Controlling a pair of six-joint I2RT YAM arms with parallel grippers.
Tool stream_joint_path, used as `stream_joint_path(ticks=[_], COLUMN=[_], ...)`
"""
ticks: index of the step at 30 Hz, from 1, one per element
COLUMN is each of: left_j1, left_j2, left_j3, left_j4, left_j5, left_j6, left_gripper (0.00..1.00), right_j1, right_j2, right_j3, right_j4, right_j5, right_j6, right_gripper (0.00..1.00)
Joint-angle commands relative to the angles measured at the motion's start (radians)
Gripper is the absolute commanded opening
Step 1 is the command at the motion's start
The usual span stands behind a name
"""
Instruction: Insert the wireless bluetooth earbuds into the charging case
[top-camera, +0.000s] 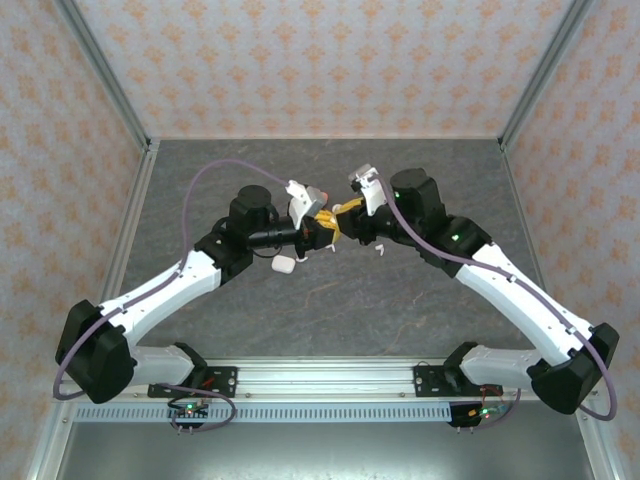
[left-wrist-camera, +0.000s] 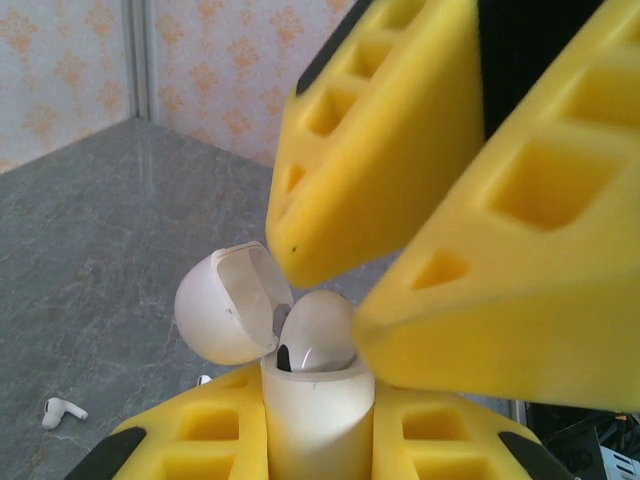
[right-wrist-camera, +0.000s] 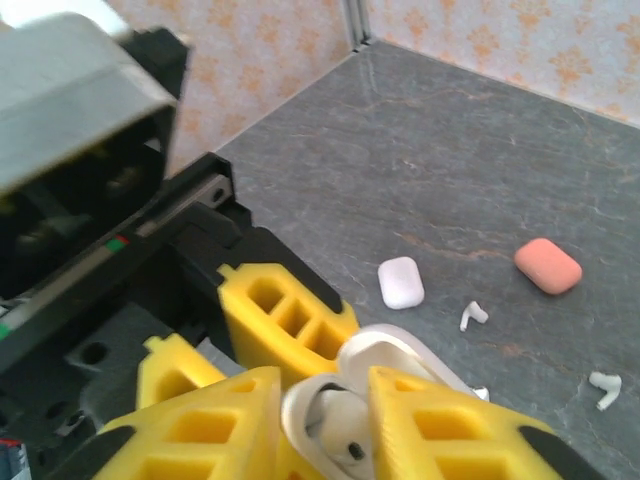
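Observation:
My left gripper (left-wrist-camera: 318, 405) is shut on the body of an open white charging case (left-wrist-camera: 318, 420), held upright with its lid (left-wrist-camera: 225, 305) swung back. A white earbud (left-wrist-camera: 318, 330) sits head-up in the case mouth. My right gripper (right-wrist-camera: 325, 400) comes down over it, its yellow fingers (left-wrist-camera: 520, 280) either side of the earbud. One finger touches the earbud and a thin gap shows at the other. Both grippers meet mid-table, left gripper (top-camera: 318, 228) against right gripper (top-camera: 338, 222). A loose white earbud (left-wrist-camera: 62, 410) lies on the table.
On the grey table lie a closed white case (right-wrist-camera: 401, 282), a coral-pink case (right-wrist-camera: 548, 266) and two more loose white earbuds (right-wrist-camera: 472, 316) (right-wrist-camera: 605, 388). Seen from above, the white case (top-camera: 283, 265) lies just below the left wrist. Patterned walls enclose the table.

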Motion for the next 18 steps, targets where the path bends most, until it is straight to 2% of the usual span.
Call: stream_joint_path(ticks=[1, 9, 18], left_j1=[-0.007, -0.007, -0.006], left_j2=[-0.031, -0.069, -0.104], left_j3=[0.025, 0.006, -0.006], left_j4=[0.037, 0.04, 0.04], left_j5=[-0.004, -0.043, -0.094], left_j6=[0.006, 0.006, 0.008], left_gripper=[0.0, 0.0, 0.0], right_j1=[-0.02, -0.073, -0.165], right_j2=[0.016, 0.0, -0.079], right_j3=[0.063, 0.119, 0.056], right_j4=[-0.018, -0.036, -0.006], right_j5=[-0.049, -0.003, 0.106], right_j6=[0.027, 0.063, 0.15], right_gripper=[0.34, 0.46, 0.62])
